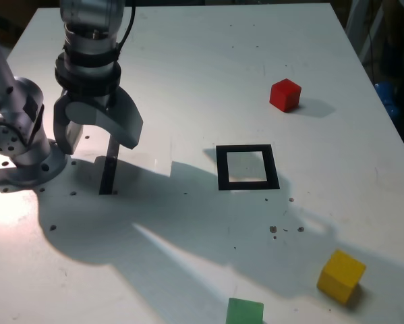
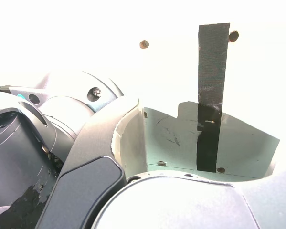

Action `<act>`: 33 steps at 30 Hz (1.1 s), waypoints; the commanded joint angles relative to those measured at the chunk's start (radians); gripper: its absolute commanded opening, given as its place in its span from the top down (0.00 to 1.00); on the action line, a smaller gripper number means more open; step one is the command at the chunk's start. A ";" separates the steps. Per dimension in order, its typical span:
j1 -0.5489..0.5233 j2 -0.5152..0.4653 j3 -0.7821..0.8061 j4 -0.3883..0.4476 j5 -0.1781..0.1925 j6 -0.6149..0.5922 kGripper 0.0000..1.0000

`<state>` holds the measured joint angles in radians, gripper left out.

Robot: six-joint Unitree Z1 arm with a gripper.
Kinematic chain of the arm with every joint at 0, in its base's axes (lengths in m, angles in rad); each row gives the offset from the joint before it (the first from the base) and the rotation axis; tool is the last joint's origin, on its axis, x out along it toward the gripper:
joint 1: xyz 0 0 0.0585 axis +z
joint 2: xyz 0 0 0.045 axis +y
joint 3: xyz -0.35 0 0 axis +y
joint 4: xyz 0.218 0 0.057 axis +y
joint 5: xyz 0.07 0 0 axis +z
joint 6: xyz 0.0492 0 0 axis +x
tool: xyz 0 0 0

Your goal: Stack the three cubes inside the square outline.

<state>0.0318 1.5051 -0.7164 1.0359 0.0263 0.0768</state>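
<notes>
- Green cube, cut by the bottom edge (image 1: pixel 245 311)
- Yellow cube (image 1: pixel 341 275), apparently light and rigid; grip opposite flat sides
- Flat black square outline (image 1: pixel 247 185), nothing inside
- Red cube, beyond it (image 1: pixel 285 95)
- Grey metal gripper (image 1: pixel 97 135), fingers apart, holding nothing
</notes>
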 commanded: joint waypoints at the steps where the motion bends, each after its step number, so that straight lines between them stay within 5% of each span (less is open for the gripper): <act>1: 0.000 0.003 0.002 -0.002 0.001 -0.002 0.01; 23: 0.000 0.045 -0.014 -0.008 0.003 0.011 0.01; 33: 0.001 0.079 -0.154 0.017 0.080 0.102 0.01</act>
<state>0.0318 1.5769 -0.8530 1.0503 0.0977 0.1694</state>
